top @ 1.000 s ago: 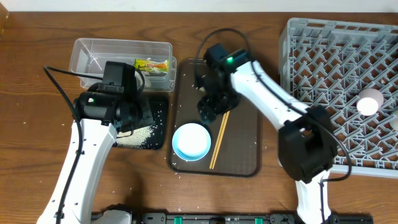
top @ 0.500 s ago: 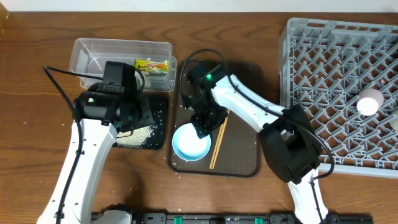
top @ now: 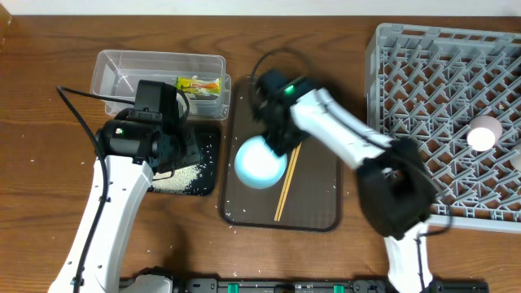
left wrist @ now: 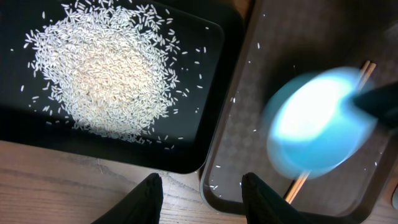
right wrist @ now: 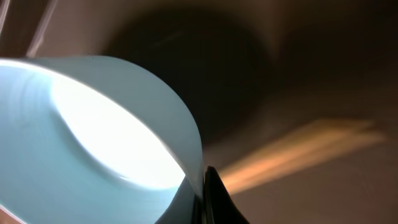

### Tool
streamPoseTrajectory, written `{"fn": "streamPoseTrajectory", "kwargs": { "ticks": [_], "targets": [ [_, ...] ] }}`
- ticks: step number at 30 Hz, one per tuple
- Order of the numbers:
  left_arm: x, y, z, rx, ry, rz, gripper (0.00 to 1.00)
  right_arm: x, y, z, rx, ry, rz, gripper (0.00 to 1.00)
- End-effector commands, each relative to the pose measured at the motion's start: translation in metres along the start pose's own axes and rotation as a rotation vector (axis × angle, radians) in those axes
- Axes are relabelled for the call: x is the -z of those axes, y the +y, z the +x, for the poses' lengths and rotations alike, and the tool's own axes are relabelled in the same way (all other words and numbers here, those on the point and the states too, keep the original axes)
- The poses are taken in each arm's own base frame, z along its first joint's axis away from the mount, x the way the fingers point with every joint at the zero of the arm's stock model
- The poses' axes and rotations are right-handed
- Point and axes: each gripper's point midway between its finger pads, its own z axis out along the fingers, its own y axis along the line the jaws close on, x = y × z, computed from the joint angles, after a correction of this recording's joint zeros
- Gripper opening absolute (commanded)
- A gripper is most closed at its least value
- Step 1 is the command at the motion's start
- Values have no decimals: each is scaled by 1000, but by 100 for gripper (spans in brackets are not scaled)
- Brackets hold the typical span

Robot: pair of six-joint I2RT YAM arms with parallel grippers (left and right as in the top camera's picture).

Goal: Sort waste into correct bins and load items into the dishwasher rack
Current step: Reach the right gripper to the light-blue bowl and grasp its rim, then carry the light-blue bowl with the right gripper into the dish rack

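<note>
Risen off brown tray vs earlier, small light-blue bowl, rim prob pinched by right gripper

See the small light-blue bowl blurred and tilted over the brown tray, its rim pinched in the right gripper. The wooden chopsticks lie side by side on that tray, just beside the bowl. The rice grains are heaped in the black tray. The yellow-green wrapper lies in the clear tub. Two white cups sit in the grey rack.
</note>
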Motion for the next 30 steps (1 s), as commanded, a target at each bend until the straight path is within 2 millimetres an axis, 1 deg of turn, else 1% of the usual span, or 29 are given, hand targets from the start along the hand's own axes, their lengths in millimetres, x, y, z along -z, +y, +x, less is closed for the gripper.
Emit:
{"fn": "streamPoseTrajectory", "kwargs": {
  "ticks": [1,3,5,7,8,10,11,14,18,21,22,25,30],
  "targets": [
    [-3,4,2,6,10,-16,44,102,-98,-27,-153,-262,388,1],
    [-3,4,2,6,10,-16,45,148,-150,-28,-247,-363,608,1],
    [-3,4,2,6,10,-16,45,193,-197,-22,-361,-453,815,1],
    [-3,4,2,6,10,-16,45,228,-232,-11,-469,-511,977,1],
    [-3,4,2,6,10,-15,44,247,-252,-1,-540,-535,1081,1],
    [-3,4,2,6,10,-16,45,272,-281,16,-638,-550,1217,1],
    [-3,4,2,6,10,-16,44,280,-293,24,-680,-554,1262,1],
    [-3,4,2,6,10,-16,44,292,-332,49,-798,-555,1349,1],
    [-3,4,2,6,10,-16,45,291,-371,78,-888,-517,1392,2],
    [-3,4,2,6,11,-16,44,289,-399,110,-972,-444,1481,1],
    [-3,4,2,6,11,-16,45,289,-407,120,-994,-415,1515,1],
    [-3,4,2,6,11,-16,44,284,-428,139,-1003,-336,1557,1],
    [-3,4,2,6,11,-16,45,263,-454,165,-1027,-234,1572,1]
  ]
}}
